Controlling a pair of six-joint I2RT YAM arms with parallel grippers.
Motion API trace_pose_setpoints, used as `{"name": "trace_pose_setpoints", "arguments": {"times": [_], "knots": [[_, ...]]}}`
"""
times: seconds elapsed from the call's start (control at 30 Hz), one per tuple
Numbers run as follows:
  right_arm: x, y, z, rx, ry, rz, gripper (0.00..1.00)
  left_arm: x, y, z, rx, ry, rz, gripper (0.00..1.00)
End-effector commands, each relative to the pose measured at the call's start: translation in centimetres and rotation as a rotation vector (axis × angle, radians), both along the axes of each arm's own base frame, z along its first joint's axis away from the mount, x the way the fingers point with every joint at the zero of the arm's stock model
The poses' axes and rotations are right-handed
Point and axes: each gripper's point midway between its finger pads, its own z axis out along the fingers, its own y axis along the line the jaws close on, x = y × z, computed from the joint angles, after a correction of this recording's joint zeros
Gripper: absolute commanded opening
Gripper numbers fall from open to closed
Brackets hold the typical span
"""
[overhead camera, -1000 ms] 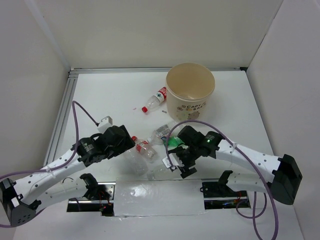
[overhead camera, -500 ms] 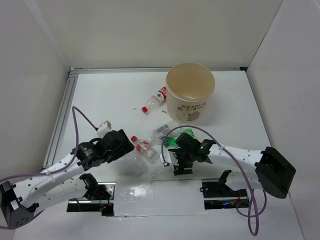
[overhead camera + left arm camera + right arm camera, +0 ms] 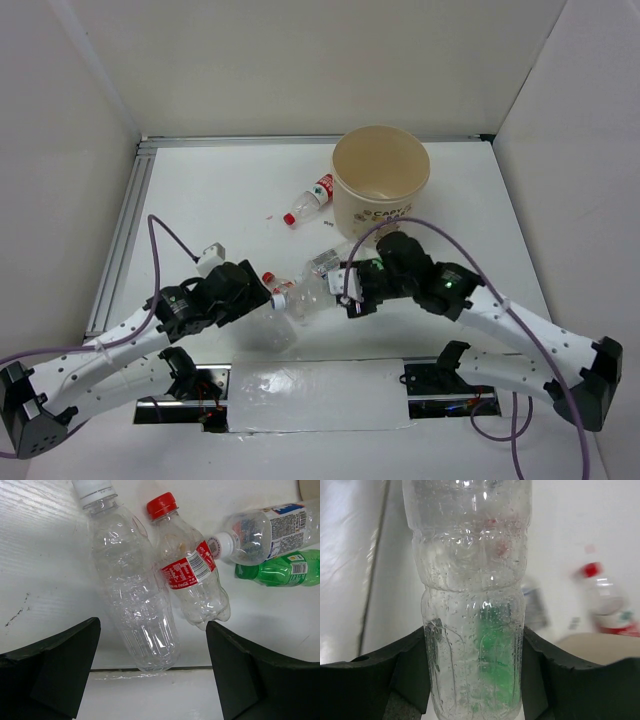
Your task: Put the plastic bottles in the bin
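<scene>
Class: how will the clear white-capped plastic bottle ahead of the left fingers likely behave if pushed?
The clear white-capped plastic bottle looks empty, so probably light; lying on its side, it may roll; its thin wall likely dents.

Plain white walls [image 3: 300,60] enclose a white table [image 3: 200,200]; a metal rail [image 3: 125,230], probably aluminium, edges its left and far sides.

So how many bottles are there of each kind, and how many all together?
Red-capped bottles: 2
Plain clear bottles: 2, one lying flat, one held in the right claw
White-capped labelled bottle: 1
Green bottle: 1
Total: 6 bottles in view
</scene>
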Motion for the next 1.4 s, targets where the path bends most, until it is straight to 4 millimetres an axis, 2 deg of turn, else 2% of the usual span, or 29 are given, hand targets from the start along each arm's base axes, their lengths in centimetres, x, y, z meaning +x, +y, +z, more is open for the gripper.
{"name": "trace_pose_setpoints", "arguments": {"times": [0.0, 0.17, 0.2, 0.23, 0.27, 0.3, 0.33, 0.37, 0.4, 0.43, 0.5, 0.57, 0.6, 0.63, 0.67, 0.7, 0.73, 0.77, 0.8, 0.93, 1.0, 1.03, 1.07, 1.1, 1.2, 1.23, 1.27, 1.3, 1.37], "knots": [[3.8, -0.5, 7.7, 0.135, -0.148, -0.132, 0.26, -0.1, -0.3, -0.6, 0.004, 0.005, -0.011, 0.99], [10.0, -3.2, 14.8, 0.281, -0.343, -0.362, 0.23, -0.1, -0.5, -1.6, -0.014, 0.000, 0.000, 0.99], [11.3, -3.5, 14.7, 0.284, -0.345, -0.407, 0.23, 0.0, -0.5, -1.8, -0.018, -0.003, -0.001, 0.99], [13.1, -4.8, 15.9, 0.294, -0.379, -0.471, 0.23, -0.1, -0.4, -2.4, -0.014, 0.000, 0.000, 0.99], [14.4, -5.3, 16.2, 0.296, -0.392, -0.503, 0.23, 0.3, -0.9, -2.0, -0.035, -0.018, -0.001, 0.99], [16.1, -5.4, 16.0, 0.301, -0.372, -0.535, 0.25, 0.1, -0.6, -2.8, -0.014, 0.000, 0.000, 0.99], [17.4, -6.0, 17.1, 0.321, -0.381, -0.561, 0.26, 0.2, -1.0, -3.1, -0.015, 0.009, -0.006, 0.99], [18.9, -7.5, 17.5, 0.337, -0.374, -0.603, 0.26, 0.2, -0.9, -3.7, -0.004, 0.019, -0.006, 0.99], [20.4, -7.8, 17.1, 0.340, -0.345, -0.625, 0.26, 0.3, -1.1, -3.7, -0.007, 0.017, -0.006, 0.99], [21.2, -8.3, 18.6, 0.375, -0.349, -0.643, 0.26, 0.5, -1.3, -3.8, -0.002, 0.011, -0.015, 0.99], [22.9, -9.8, 19.1, 0.385, -0.340, -0.667, 0.29, 0.5, -1.3, -4.7, 0.012, 0.017, -0.022, 0.99], [23.4, -9.9, 19.2, 0.386, -0.337, -0.666, 0.29, 0.7, -1.5, -4.7, 0.001, 0.007, -0.022, 0.99], [23.7, -10.2, 19.0, 0.375, -0.334, -0.667, 0.32, 0.8, -1.6, -5.0, 0.010, 0.015, -0.022, 0.99], [23.9, -9.8, 17.5, 0.350, -0.282, -0.657, 0.35, 0.7, -1.5, -5.3, 0.011, 0.016, -0.022, 0.99], [24.4, -10.4, 17.5, 0.339, -0.273, -0.662, 0.40, 0.6, -1.7, -5.6, 0.011, 0.028, -0.028, 0.99], [24.3, -10.1, 16.9, 0.338, -0.235, -0.634, 0.46, 0.6, -1.7, -6.1, 0.018, 0.034, -0.028, 0.99], [24.2, -10.2, 16.0, 0.323, -0.189, -0.629, 0.74, 0.3, -1.7, -6.7, 0.031, 0.058, -0.034, 0.99], [24.6, -10.3, 15.4, 0.321, -0.156, -0.633, 0.94, 0.3, -1.6, -7.0, 0.041, 0.068, -0.034, 0.99], [24.5, -10.5, 15.2, 0.325, -0.137, -0.635, 1.00, 0.3, -1.7, -7.2, 0.046, 0.072, -0.034, 0.99], [23.8, -11.1, 15.5, 0.373, -0.091, -0.610, 1.00, 0.1, -1.2, -8.7, 0.102, 0.113, -0.029, 0.98], [22.9, -11.2, 16.7, 0.406, -0.089, -0.593, 1.00, 0.0, -1.3, -9.3, 0.115, 0.124, -0.038, 0.91], [22.5, -11.3, 16.9, 0.412, -0.083, -0.584, 1.00, 0.1, -1.5, -9.2, 0.108, 0.118, -0.038, 0.84], [21.1, -10.7, 17.2, 0.424, -0.056, -0.541, 1.00, 0.0, -1.4, -9.4, 0.116, 0.125, -0.037, 0.72], [20.3, -10.5, 17.4, 0.424, -0.057, -0.511, 1.00, -0.3, -1.7, -9.2, 0.119, 0.129, -0.063, 0.45], [16.5, -9.8, 16.8, 0.417, -0.043, -0.390, 1.00, -0.9, -2.2, -7.1, 0.127, 0.116, -0.099, 0.06], [15.4, -9.6, 16.6, 0.414, -0.051, -0.352, 1.00, -0.6, -2.6, -5.5, 0.116, 0.085, -0.103, 0.00], [13.2, -9.0, 16.1, 0.412, -0.059, -0.293, 1.00, -0.9, -2.7, -3.0, 0.100, 0.045, -0.117, 0.00], [12.4, -9.1, 17.0, 0.420, -0.089, -0.286, 1.00, -0.9, -2.9, -2.2, 0.081, 0.015, -0.122, 0.00], [10.7, -8.6, 15.1, 0.411, -0.066, -0.262, 1.00, -0.5, -3.4, 1.8, 0.041, -0.070, -0.167, 0.00]]}}
